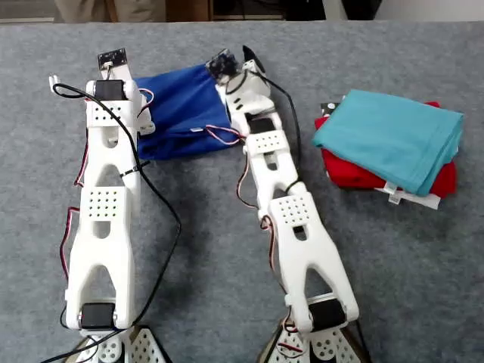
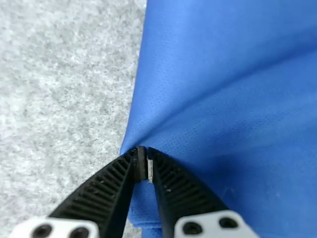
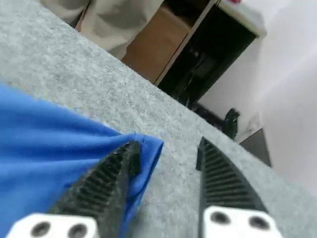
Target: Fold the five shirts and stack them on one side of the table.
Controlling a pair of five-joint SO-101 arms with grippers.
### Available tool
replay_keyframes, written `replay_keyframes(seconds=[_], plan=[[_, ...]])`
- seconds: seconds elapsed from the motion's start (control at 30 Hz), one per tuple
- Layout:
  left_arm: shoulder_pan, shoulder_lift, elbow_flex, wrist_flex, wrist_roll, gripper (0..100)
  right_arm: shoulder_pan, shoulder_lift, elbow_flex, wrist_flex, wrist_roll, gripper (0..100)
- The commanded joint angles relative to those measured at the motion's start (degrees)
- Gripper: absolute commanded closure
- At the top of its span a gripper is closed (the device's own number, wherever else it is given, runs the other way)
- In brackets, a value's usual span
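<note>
A: High cam?
B: Fixed overhead, looking down on the grey felt-covered table (image 1: pixel 423 249).
A: Wrists?
B: Left: very close, aimed down at the blue fabric shirt (image 2: pixel 228 89). Right: low, shallow angle over its edge toward the room. All three share that shirt.

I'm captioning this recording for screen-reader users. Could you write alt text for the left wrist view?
The left gripper is shut on the edge of a blue shirt, pinching the cloth so that creases run out from its fingertips. The shirt lies on the grey table, whose bare surface shows beside it.
</note>
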Motion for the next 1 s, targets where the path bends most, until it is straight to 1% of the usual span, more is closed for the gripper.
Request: replay_keyframes(seconds=[0.0, 0.13, 0.27, 0.37, 0.47, 0.6, 0.63, 0.67, 0.73, 0.8, 0.87, 0.97], plan=[[-0.6, -0.1, -1.1, 0.4, -0.4, 97, 1.4, -1.5, -9.5, 11.3, -4.8, 79.3], [-0.6, -0.1, -1.1, 0.3, -0.4, 97, 1.6, -5.0, -9.1, 18.6, -6.2, 79.9], [-0.4, -0.1, -1.2, 0.2, -0.5, 97, 1.0, -10.2, -8.9, 27.6, -6.2, 88.1], [-0.5, -0.1, -1.2, 0.2, -0.5, 97, 1.3, -12.8, -8.9, 28.7, -6.2, 91.7], [-0.5, -0.1, -1.2, 0.2, -0.5, 97, 2.1, -13.3, -8.8, 27.1, -6.2, 91.5], [-0.4, -0.1, -1.2, 0.2, -0.5, 97, 1.3, -14.1, -9.0, 27.5, -7.2, 83.0], [-0.4, -0.1, -1.2, 0.2, -0.5, 97, 1.0, -15.0, -9.0, 29.0, -8.3, 83.2], [-0.4, -0.1, -1.2, 0.2, -0.5, 97, 0.8, -16.0, -9.0, 31.6, -9.4, 85.4], [-0.4, -0.1, -1.2, 0.2, -0.5, 97, 0.0, -19.3, -9.0, 38.4, -10.2, 93.8], [-0.4, -0.1, -1.2, 0.2, -0.5, 97, -0.9, -23.0, -8.9, 46.3, -6.1, 99.8], [-0.4, -0.1, -1.2, 0.2, -0.5, 97, -1.6, -26.9, -8.9, 56.6, -3.3, 99.5], [-0.4, -0.1, -1.2, 0.2, -0.5, 97, -3.0, -31.7, -8.5, 69.1, -3.3, 99.5]])
